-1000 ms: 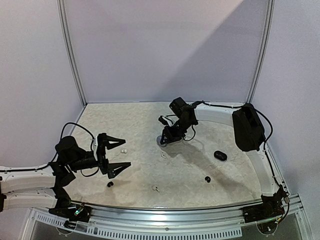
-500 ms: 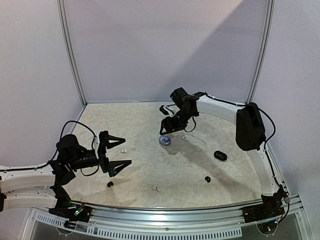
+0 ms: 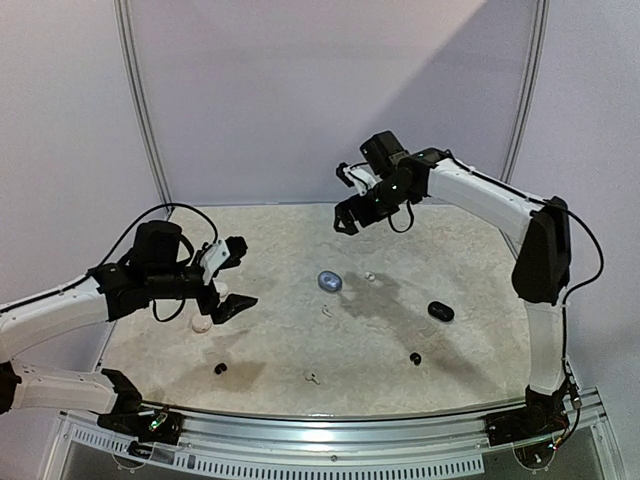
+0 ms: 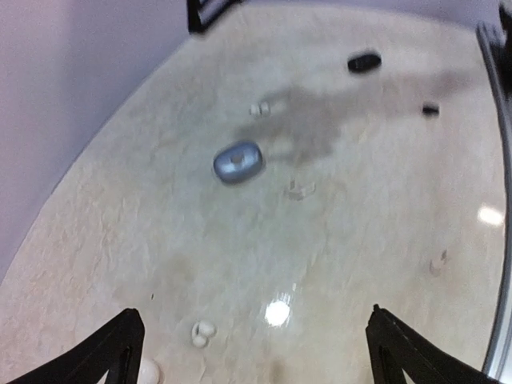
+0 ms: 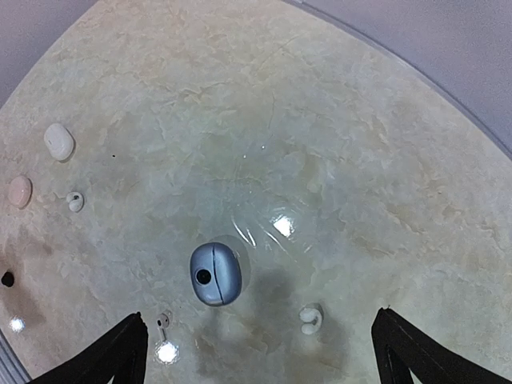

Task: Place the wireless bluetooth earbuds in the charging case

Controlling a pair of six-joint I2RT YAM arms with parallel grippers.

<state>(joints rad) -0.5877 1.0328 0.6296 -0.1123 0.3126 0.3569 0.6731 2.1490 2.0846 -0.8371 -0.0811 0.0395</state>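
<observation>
- While the left gripper (image 3: 232,278) hovers over the left part of the beige marbled tabletop (image 3: 470,260) in the overhead view, its two black fingers are spread wide with nothing between them. A white pebble-shaped case (image 3: 202,323) lies just beside it.
- From above, the right gripper (image 3: 345,200) hangs high over the far middle of the table, its fingers likewise parted and empty.
- Between the arms lies a blue-grey oval charging case (image 3: 330,281). A small round white earbud (image 3: 370,276) sits near its right side and a white stemmed earbud (image 3: 326,311) lies just in front of it.
- A black oval case (image 3: 441,311) rests further right, with a small black earbud (image 3: 415,358) near it. A second black earbud (image 3: 220,368) and a second stemmed white earbud (image 3: 312,378) lie toward the near edge.
- The left wrist view shows its own dark fingertips at the two lower corners, far apart and gripping nothing. A pale two-lobed earbud (image 4: 202,333) lies on the table between them, nearer the left one. The blue-grey case lies ahead, slightly blurred.
- The right wrist view looks down at a slant past its own widely parted, empty fingertips.
- Here the blue-grey case shows a dark round spot on top that cannot be made out.
- The round white earbud lies to its right and the stemmed one to its left, both apart from it on the tabletop.
- A pinkish-white rounded case (image 5: 19,191) sits beside the white pebble-shaped case at the left edge.
</observation>
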